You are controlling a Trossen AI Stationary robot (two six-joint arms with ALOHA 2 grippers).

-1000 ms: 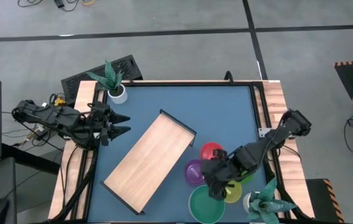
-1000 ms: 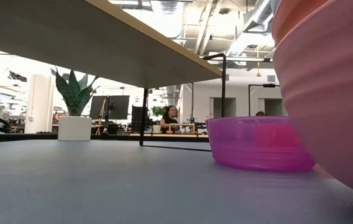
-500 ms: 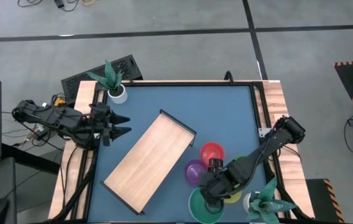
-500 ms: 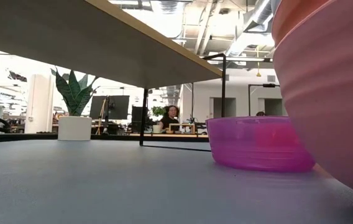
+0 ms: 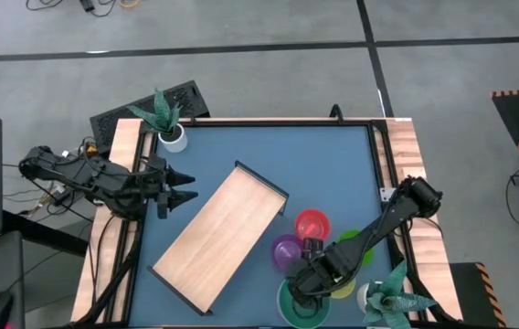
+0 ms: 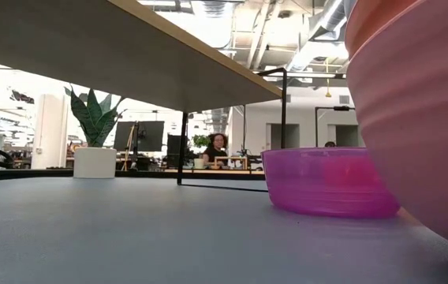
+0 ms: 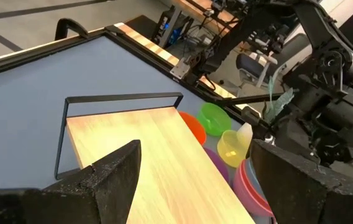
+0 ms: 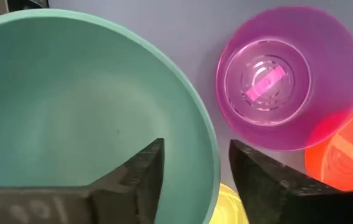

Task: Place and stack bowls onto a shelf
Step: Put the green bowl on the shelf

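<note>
The light-wood shelf (image 5: pixel 218 238) stands slantwise on its dark end brackets at mid-table. To its right sit the bowls: red (image 5: pixel 312 222), purple (image 5: pixel 285 250), yellow (image 5: pixel 344 288), lime (image 5: pixel 355 239) and a large teal one (image 5: pixel 298 308) by the near edge. My right gripper (image 5: pixel 303 285) is open over the teal bowl. In the right wrist view one finger (image 8: pixel 140 169) stands inside the teal bowl's rim (image 8: pixel 209 155) and the other (image 8: pixel 258 174) outside, with no touch showing. My left gripper (image 5: pixel 186 192) waits open at the table's left, facing the shelf (image 7: pixel 145 143).
Two white pots with spiky plants stand at the far left corner (image 5: pixel 170 135) and the near right corner (image 5: pixel 378 300). In the low view a large pink bowl wall (image 6: pixel 429 118) fills the right, beside the purple bowl (image 6: pixel 330 183). A person sits far behind the table (image 6: pixel 218 148).
My right gripper has moved from above the yellow bowl toward the table's near edge, coming over the teal bowl's rim. My left gripper has edged a little toward the shelf. No bowl has moved.
</note>
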